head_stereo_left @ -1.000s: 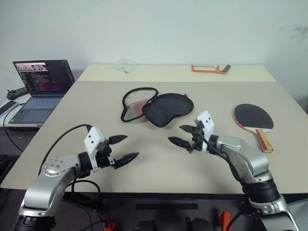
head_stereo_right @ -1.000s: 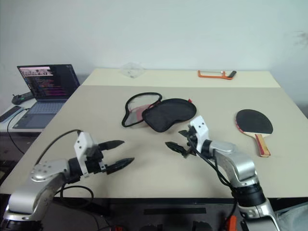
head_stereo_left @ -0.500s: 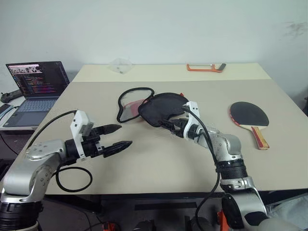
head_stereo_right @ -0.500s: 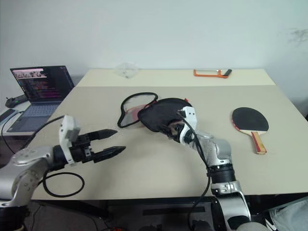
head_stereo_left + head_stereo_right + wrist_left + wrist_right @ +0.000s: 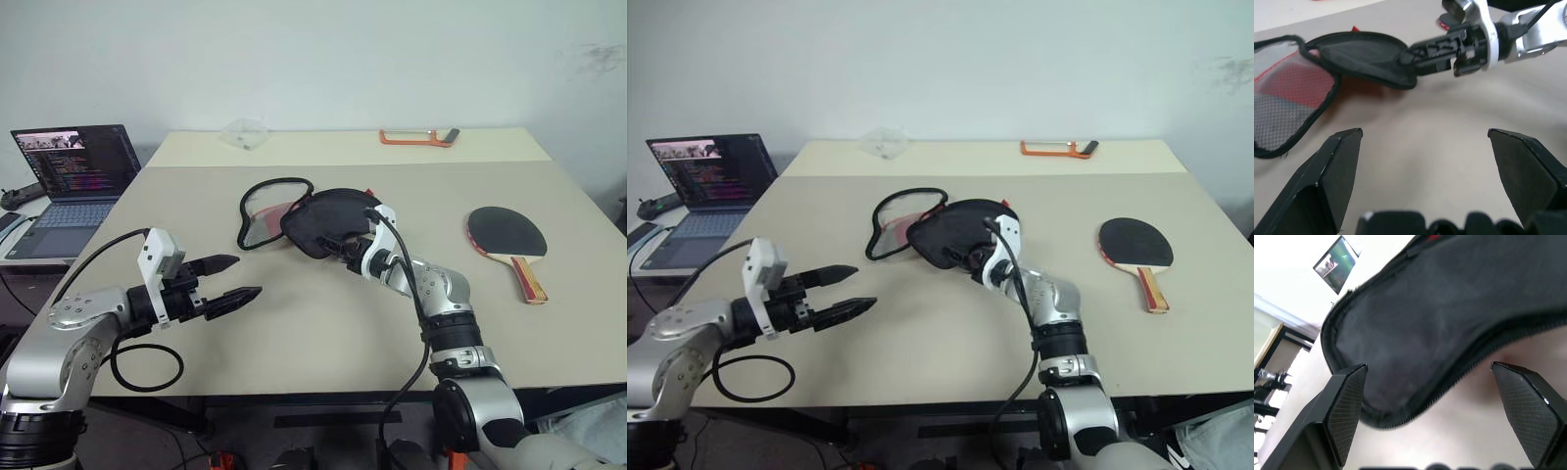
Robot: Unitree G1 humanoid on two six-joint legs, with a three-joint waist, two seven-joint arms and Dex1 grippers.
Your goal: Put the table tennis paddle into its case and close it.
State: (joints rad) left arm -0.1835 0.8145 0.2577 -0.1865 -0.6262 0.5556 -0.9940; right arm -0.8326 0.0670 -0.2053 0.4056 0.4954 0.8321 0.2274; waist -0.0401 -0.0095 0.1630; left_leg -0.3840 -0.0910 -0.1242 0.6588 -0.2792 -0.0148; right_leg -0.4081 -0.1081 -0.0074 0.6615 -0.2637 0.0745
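Observation:
The case lies unzipped mid-table, its black flap [image 5: 331, 220] folded over beside the half with red lining and mesh [image 5: 265, 217]. At the flap's near edge is my right gripper [image 5: 347, 249], open; in the right wrist view the fingers [image 5: 1347, 406] stand wide apart with the flap [image 5: 1440, 323] just ahead between them. The table tennis paddle [image 5: 509, 235] lies flat at the right, black face up, its wooden handle [image 5: 530, 281] toward the near edge. My left gripper [image 5: 233, 278] hovers open over bare table at the near left, pointing toward the case [image 5: 1364, 56].
A laptop [image 5: 73, 171] stands open on a side desk at the left. An orange-handled tool [image 5: 416, 137] and a clear plastic piece [image 5: 245, 132] lie at the table's far edge. A black cable [image 5: 147, 364] loops below my left arm.
My right gripper has travelled forward and left from open table to the flap's near edge, rolling as it went. The left gripper has moved a little. The camera view has shifted.

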